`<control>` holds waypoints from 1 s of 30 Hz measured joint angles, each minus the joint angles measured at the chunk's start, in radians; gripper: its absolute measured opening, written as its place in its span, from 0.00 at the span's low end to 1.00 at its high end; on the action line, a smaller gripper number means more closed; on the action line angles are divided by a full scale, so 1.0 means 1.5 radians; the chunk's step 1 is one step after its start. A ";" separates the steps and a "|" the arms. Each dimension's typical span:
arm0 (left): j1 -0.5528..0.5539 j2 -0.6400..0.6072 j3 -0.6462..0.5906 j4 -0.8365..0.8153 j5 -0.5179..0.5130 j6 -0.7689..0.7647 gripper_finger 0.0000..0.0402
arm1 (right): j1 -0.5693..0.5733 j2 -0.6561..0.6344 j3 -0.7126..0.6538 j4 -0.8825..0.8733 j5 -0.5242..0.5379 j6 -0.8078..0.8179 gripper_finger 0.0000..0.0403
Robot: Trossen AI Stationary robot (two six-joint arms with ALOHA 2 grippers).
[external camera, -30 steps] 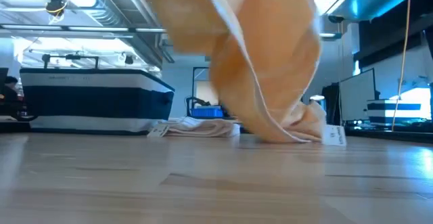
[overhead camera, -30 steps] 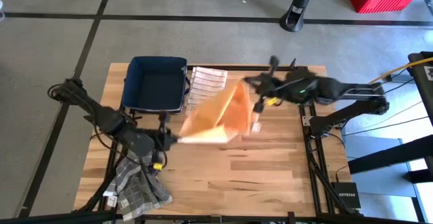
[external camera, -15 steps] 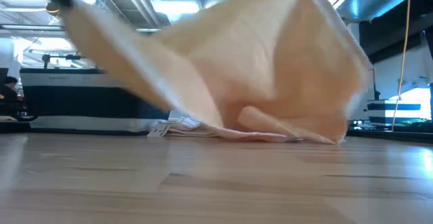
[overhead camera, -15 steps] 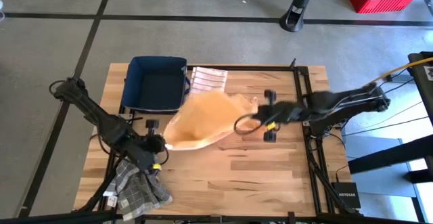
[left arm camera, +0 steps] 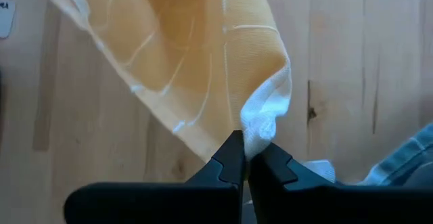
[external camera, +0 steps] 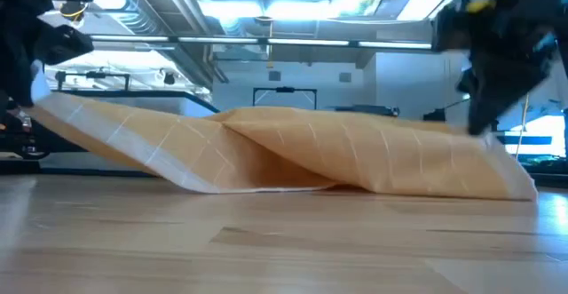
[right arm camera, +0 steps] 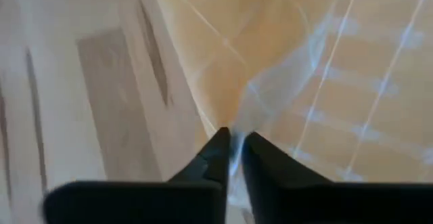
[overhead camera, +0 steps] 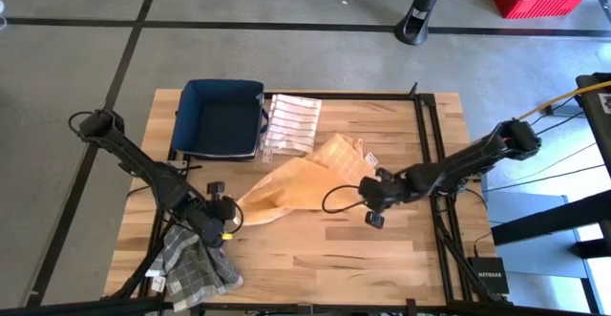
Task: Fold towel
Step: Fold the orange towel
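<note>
orange cloth towel [overhead camera: 304, 182], thin, limp and light, lies rumpled mid-table. left gripper [left arm camera: 245, 164] is clamped on a white-hemmed corner; right gripper [right arm camera: 232, 146] has fabric between near-closed fingers, grip uncertain. judged: take it by the corners, since the middle sags.

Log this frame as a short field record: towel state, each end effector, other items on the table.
towel: orange towel spread low across the wooden table, partly doubled over
left end effector: shut on a white-edged towel corner
right end effector: fingers nearly together, towel edge between them
other cloths: striped cloth beside the bin; grey checked cloth at the table's near-left edge
bin: dark blue bin, far-left of table
fold status: not yet neatly folded
</note>
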 joint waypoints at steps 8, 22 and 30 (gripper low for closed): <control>0.011 0.000 -0.001 0.003 -0.001 0.001 0.01 | -0.108 0.010 0.141 -0.198 -0.236 0.010 0.45; 0.044 0.000 -0.001 0.038 -0.031 0.037 0.01 | -0.255 0.159 0.179 0.441 0.070 -0.442 0.56; 0.044 0.000 -0.001 0.040 -0.050 0.037 0.01 | -0.321 0.307 0.176 0.331 -0.095 -0.400 0.53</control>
